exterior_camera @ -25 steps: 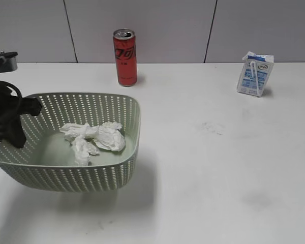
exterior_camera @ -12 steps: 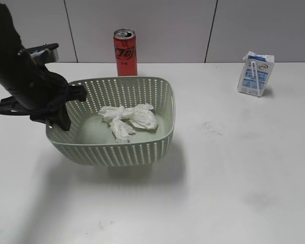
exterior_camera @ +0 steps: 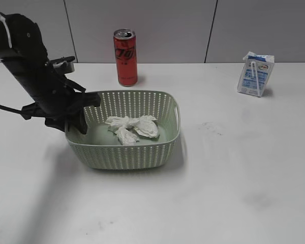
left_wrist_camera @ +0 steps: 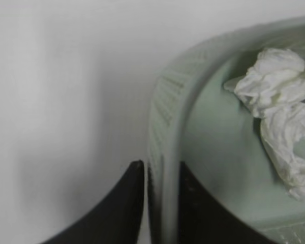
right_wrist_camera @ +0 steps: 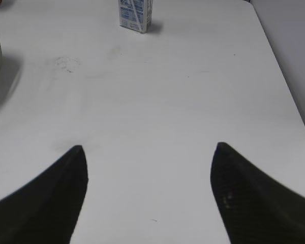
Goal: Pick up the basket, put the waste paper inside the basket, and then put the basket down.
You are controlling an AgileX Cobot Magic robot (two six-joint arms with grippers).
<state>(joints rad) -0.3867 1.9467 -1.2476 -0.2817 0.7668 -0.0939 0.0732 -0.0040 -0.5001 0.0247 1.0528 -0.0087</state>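
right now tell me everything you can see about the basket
The basket is pale sage-green, plastic by its look, rectangular with rounded corners, its sides perforated with rows of small holes. It sits upright and level near the table's middle, in front of the red can; whether it rests fully on the table is unclear. White crumpled waste paper lies inside. The left gripper is opening around its left wall, one finger inside, one outside.

A robot test lab, it seems: a bare white worktop (exterior_camera: 234, 193) with scuff marks meets plain grey wall panels (exterior_camera: 142, 25) along its far edge.
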